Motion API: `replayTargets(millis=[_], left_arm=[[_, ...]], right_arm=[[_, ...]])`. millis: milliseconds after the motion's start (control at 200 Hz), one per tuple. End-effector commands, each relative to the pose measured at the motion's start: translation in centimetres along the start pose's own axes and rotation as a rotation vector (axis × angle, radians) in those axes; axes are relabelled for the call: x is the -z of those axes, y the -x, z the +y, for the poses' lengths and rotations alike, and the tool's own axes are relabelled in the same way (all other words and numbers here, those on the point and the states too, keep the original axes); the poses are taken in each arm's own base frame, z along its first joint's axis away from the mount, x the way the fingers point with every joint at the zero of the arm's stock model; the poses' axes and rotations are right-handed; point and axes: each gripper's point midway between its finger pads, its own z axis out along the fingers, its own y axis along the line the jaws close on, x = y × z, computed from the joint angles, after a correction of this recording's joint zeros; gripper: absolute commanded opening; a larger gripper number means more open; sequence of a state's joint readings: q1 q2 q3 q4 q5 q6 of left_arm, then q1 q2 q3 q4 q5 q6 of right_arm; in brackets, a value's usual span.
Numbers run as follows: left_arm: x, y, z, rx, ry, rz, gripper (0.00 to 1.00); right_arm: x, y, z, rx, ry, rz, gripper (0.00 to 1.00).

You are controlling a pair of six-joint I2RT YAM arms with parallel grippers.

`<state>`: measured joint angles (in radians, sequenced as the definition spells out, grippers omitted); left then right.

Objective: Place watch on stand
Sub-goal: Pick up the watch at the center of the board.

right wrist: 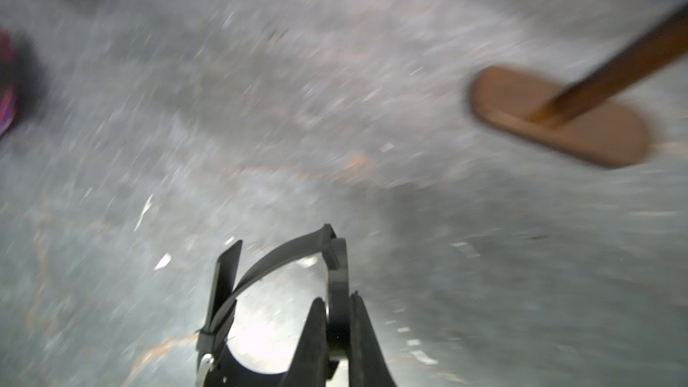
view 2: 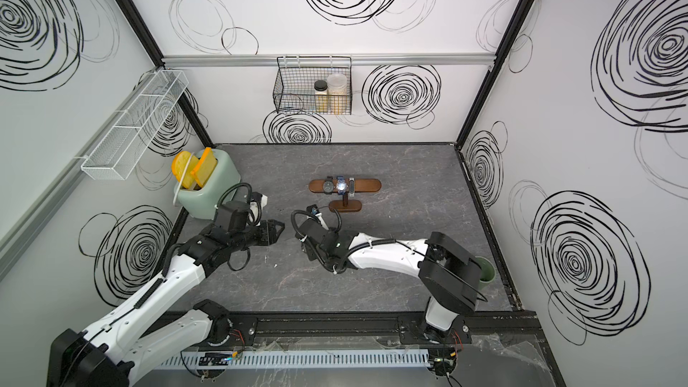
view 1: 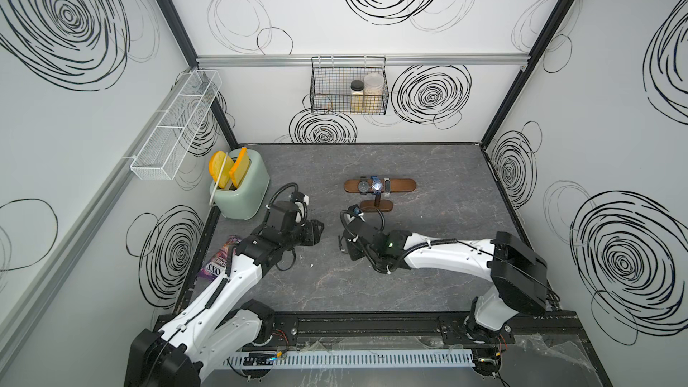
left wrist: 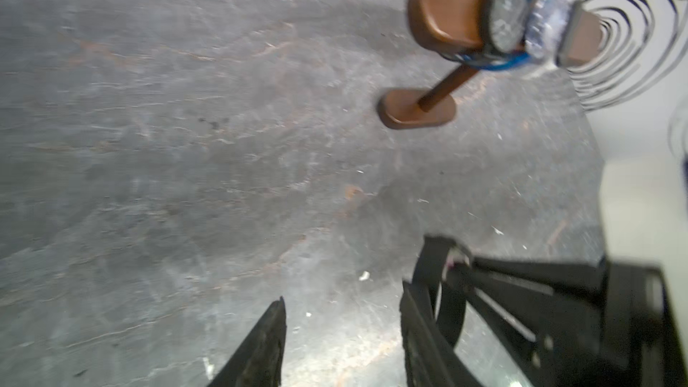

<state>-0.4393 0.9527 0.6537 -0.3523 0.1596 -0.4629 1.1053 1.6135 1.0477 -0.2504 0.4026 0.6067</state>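
A black watch (right wrist: 337, 273) with a looped strap is pinched by its band in my right gripper (right wrist: 337, 297), which is shut on it just above the grey tabletop. In the left wrist view the same watch (left wrist: 449, 305) hangs just outside one finger of my left gripper (left wrist: 342, 294), whose jaws stand apart with nothing between them. The stand (view 1: 379, 185), dark brown wood, is behind both grippers and carries three watches on its bar; its base (right wrist: 558, 117) shows in the right wrist view. In both top views the held watch is mostly hidden under my right gripper (view 1: 346, 249) (view 2: 307, 247), and my left gripper (view 1: 318, 232) faces it.
A mint toaster (view 1: 242, 188) with yellow slices stands at the back left. A purple snack packet (view 1: 219, 258) lies by the left arm. A green cup (view 2: 486, 273) sits behind the right arm. A wire basket (view 1: 324, 106) with jars and a white mesh shelf (view 1: 175, 128) hang on the walls.
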Motion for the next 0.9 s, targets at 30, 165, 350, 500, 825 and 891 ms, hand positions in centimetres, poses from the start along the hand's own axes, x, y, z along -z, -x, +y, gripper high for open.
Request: replayTargets(millis=[30,165,350,500,825,891], left_arm=[[-0.1,0.8,-2.5,0.032,-0.045,-0.085,0.50],[-0.8,0.5,-4.4,0.031,-0.092,-0.081,0.48],[-2.1,-0.2,-7.3,0.039,-0.171,-0.061,0.48],[-2.7,-0.3,-8.8,0.035,-0.189,-0.063,0.49],[-4.3,-0.3,-10.5,0.040,-0.206,-0.059,0.48],[-4.6,-0.4,-10.7,0.037,-0.207,-0.056,0.47]], right_arm=[[1.9,1.3,-5.3,0.027,-0.181,-0.011,0.08],[3.1,2.0,-6.9,0.016,-0.209,-0.037,0.09],[3.4,1.9,-6.7,-0.002,-0.183,-0.042,0.09],[3.3,2.0,-6.2,-0.009,-0.158,-0.039,0.09],[3.3,1.9,-5.9,-0.011,-0.144,-0.037,0.09],[3.3,1.8,-5.9,-0.009,-0.143,-0.036,0.09]])
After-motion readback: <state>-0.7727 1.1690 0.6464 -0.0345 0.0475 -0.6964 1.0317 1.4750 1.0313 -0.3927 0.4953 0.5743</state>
